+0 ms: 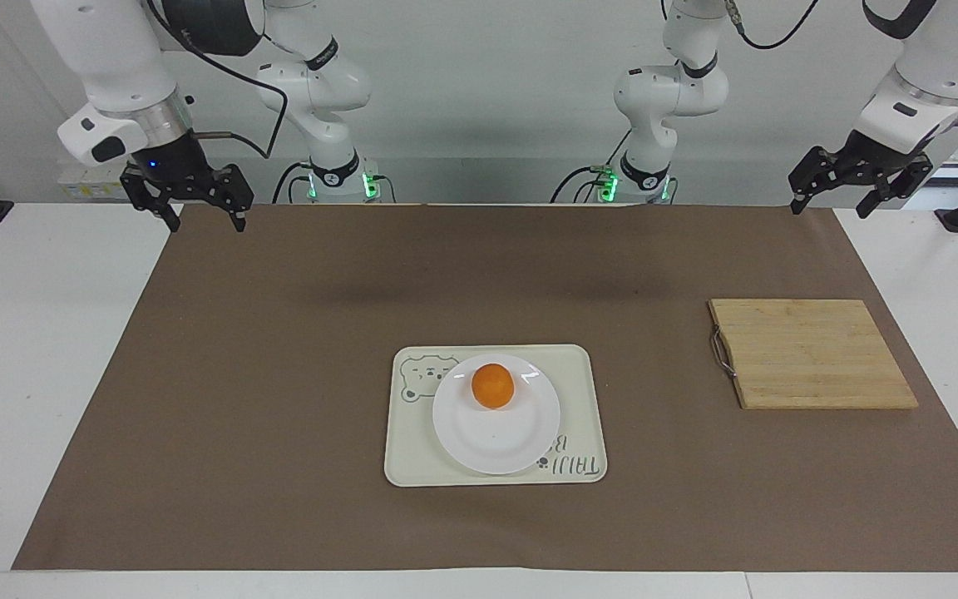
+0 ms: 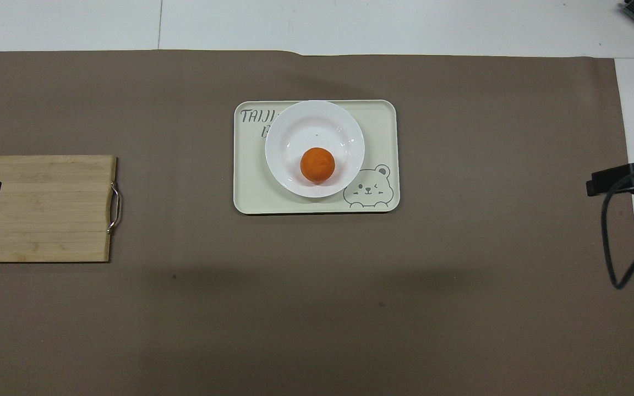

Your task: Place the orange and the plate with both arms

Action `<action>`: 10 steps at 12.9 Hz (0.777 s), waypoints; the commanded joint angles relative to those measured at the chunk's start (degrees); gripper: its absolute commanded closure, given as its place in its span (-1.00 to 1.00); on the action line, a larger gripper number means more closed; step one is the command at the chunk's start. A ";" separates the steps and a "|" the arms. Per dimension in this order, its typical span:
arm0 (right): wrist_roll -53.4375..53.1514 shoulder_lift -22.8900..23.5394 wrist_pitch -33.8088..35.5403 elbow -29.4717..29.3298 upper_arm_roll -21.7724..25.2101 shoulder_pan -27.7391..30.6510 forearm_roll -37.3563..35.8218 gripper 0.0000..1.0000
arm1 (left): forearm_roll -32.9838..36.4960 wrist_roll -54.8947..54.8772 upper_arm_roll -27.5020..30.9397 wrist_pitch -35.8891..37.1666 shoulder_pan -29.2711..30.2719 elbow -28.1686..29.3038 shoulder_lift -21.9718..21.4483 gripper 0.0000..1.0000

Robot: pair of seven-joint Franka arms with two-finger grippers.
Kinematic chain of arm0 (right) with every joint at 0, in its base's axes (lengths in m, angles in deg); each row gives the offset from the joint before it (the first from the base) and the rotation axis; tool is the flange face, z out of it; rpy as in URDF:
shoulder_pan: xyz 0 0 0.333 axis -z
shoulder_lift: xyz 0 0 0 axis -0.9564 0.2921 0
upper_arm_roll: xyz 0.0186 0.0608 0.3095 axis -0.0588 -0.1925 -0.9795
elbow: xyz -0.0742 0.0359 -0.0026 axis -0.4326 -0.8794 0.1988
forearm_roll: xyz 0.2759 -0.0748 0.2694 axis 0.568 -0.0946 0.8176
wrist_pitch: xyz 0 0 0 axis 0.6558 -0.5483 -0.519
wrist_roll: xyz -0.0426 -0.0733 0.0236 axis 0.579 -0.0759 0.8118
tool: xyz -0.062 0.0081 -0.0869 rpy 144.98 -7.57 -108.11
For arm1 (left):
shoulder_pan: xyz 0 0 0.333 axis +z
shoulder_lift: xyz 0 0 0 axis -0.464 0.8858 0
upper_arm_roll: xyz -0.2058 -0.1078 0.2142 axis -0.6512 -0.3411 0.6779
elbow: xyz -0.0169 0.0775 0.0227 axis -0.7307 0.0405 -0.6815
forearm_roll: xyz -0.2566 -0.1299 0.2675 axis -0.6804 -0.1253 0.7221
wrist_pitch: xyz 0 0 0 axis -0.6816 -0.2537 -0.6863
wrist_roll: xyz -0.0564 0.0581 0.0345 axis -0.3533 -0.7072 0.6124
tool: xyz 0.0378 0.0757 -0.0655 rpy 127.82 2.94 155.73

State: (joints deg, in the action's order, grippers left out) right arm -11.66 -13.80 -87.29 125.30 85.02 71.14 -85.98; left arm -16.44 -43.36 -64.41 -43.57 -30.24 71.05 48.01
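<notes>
The orange [image 1: 493, 386] [image 2: 317, 164] rests in the white plate [image 1: 496, 437] [image 2: 295, 129]. The plate sits on the cream bear tray [image 1: 409, 457] [image 2: 251, 181] in the middle of the brown mat. My right gripper [image 1: 190, 200] is open and empty, raised over the mat's side at the right arm's end. My left gripper [image 1: 855, 185] is open and empty, raised by the cutting board at the left arm's end; that arm waits. Both are well apart from the tray.
A wooden cutting board [image 1: 808, 353] [image 2: 36, 208] with a metal handle lies on the mat toward the left arm's end. A brown mat [image 1: 279, 433] covers most of the white table.
</notes>
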 commanded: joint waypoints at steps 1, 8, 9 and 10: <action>-1.01 0.78 0.42 -0.87 -0.53 0.38 -0.49 -1.00 | 0.60 -0.15 -0.40 0.40 0.48 1.18 -1.13 -1.00; -0.92 0.52 1.12 -0.43 -0.62 0.20 -0.05 -1.00 | 0.60 -0.15 -0.40 0.40 0.48 1.18 -1.13 -1.00; -0.92 0.43 1.21 -0.34 -0.53 0.20 -0.05 -1.00 | 0.60 -0.15 -0.40 0.40 0.48 1.10 -1.13 -1.00; -1.01 0.08 1.21 -0.08 -0.62 0.20 -0.05 -1.00 | 0.60 -0.15 -0.40 0.40 0.48 1.10 -1.13 -1.00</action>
State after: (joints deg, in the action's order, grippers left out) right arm -11.66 -13.29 -86.67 125.01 84.88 71.13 -85.97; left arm -16.44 -43.36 -64.41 -43.57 -30.24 71.05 48.01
